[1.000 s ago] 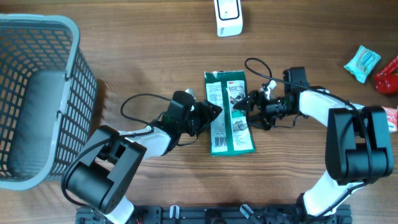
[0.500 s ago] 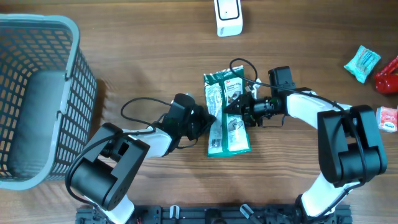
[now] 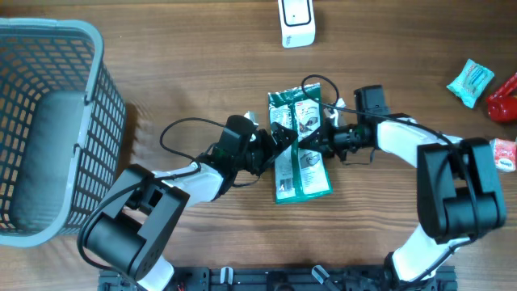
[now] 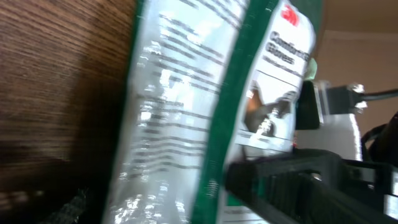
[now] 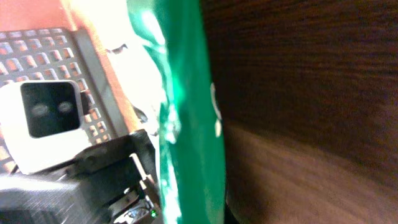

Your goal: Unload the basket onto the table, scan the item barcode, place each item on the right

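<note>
Since a moment ago the green packet [image 3: 303, 174] has slid a little to the right and its upper end has buckled upward, while the right gripper [image 3: 313, 145] has closed onto it. That packet lies near the middle of the wooden table [image 3: 202, 73], lengthwise toward the far edge, printed side up, its lower half flat on the wood and its upper half creased and raised between the two arms. From the right, the right gripper's jaws are pressed together on the packet's right edge about halfway along; the right wrist view shows the green film edge-on directly in front of that camera. From the left, the left gripper [image 3: 276, 143] sits at the packet's left edge with its fingers spread, the packet filling the left wrist view. A white scanner [image 3: 296, 23] stands at the far edge, well apart from the packet. A grey basket [image 3: 97, 97] occupies the left side, and a teal pouch [image 3: 470, 82] and a red item [image 3: 505, 99] lie far right.
</note>
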Tool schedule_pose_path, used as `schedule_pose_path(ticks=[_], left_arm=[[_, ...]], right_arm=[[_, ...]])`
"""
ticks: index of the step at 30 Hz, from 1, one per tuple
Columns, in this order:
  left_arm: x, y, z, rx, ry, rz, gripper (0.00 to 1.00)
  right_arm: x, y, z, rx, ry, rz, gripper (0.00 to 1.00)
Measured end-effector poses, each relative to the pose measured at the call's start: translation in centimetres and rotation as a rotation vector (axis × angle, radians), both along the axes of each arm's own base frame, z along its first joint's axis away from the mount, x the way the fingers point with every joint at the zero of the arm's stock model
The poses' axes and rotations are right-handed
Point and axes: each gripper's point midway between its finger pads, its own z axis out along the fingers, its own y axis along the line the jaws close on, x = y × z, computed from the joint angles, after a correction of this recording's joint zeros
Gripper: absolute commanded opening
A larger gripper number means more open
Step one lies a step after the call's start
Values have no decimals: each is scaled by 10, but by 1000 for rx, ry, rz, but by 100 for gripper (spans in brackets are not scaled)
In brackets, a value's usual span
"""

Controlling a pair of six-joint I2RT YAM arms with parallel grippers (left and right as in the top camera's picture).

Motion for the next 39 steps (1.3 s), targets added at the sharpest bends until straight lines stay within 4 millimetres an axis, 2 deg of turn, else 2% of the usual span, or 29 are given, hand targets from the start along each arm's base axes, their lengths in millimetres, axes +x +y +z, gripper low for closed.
schedule_pose_path(ticks=[4,5,8,12,13,18,20,22,26,32,35,39], left_arm=[[-11,8,2,61,-30,-48,100],[-17,15,2,101,-34,-59,100],[-33,43,24,240,-119,-89,100],[-43,74,95,344,-381,-99,100],[-50,88,124,369,-483,-75,100],[-81,137,197,418,-745,50,99],[-93,150,216,423,-826,78,99],[-103,161,224,460,-863,83,99],[-108,175,237,547,-867,88,99],[-104,182,254,634,-848,69,100],[-100,192,264,677,-860,123,100],[-98,204,262,735,-846,163,100]], right_arm=[[0,-13,42,12,-100,-8,5],[0,-16,59,4,-150,-12,4],[-4,-22,80,-39,-215,-18,4],[-12,-25,95,-70,-262,-17,4],[-14,-26,97,-76,-265,-15,5],[-34,-24,96,-64,-226,41,5],[-38,-24,96,-58,-217,50,5],[-39,-23,96,-53,-217,57,4],[-39,-23,97,-50,-217,58,4],[-38,-22,97,-49,-224,59,5],[-38,-22,98,-49,-229,59,4],[-36,-22,98,-48,-241,60,5]])
